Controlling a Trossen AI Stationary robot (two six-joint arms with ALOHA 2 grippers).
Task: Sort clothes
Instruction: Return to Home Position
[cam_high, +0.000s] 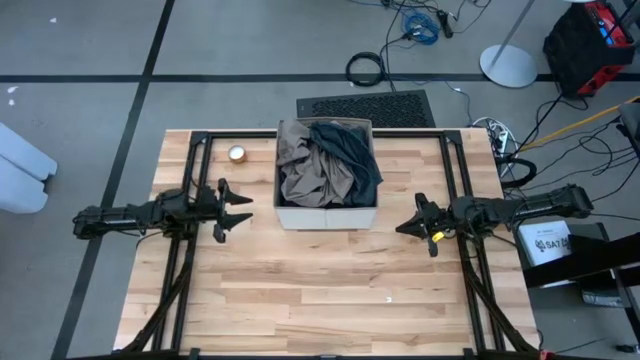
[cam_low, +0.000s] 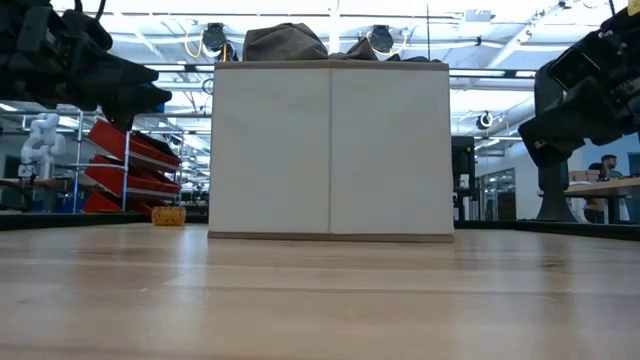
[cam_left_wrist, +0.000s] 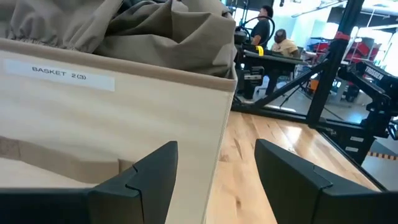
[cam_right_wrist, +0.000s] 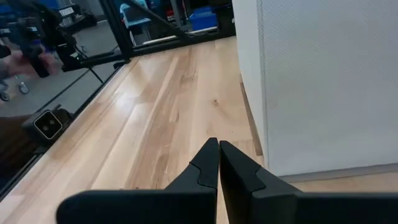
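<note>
High view puts the fabric box (cam_high: 326, 216) at the table's (cam_high: 320, 290) centre, a little toward 12 o'clock, and every garment I can find is inside it: the tan-brown garment (cam_high: 303, 165) heaped on the 9 o'clock side, the dark slate garment (cam_high: 352, 158) draped on the 3 o'clock side, both rising just above the rim. No cloth shows on the bare wood. The left gripper (cam_high: 243, 209) hangs near the box's 9 o'clock wall, apart from it, pointing toward 3 o'clock; its wrist view shows the two fingers (cam_left_wrist: 152, 174) spread wide and empty, the labelled wall beyond them. The right gripper (cam_high: 400, 229) hangs near the 3 o'clock wall, by its 6 o'clock corner, pointing toward 9 o'clock, fingers (cam_right_wrist: 205, 165) pressed together on nothing. So both garments lie at 3 o'clock from the left jaws and about 10 o'clock from the right ones, up over the rim rather than level with either, and both arms are about equally near. Judging from that, both garments are left to pick, and the coming move is a reach up over the rim for the garments in the box. A small roll of tape (cam_high: 237, 153) at 12 o'clock from the left gripper lies off that path.
</note>
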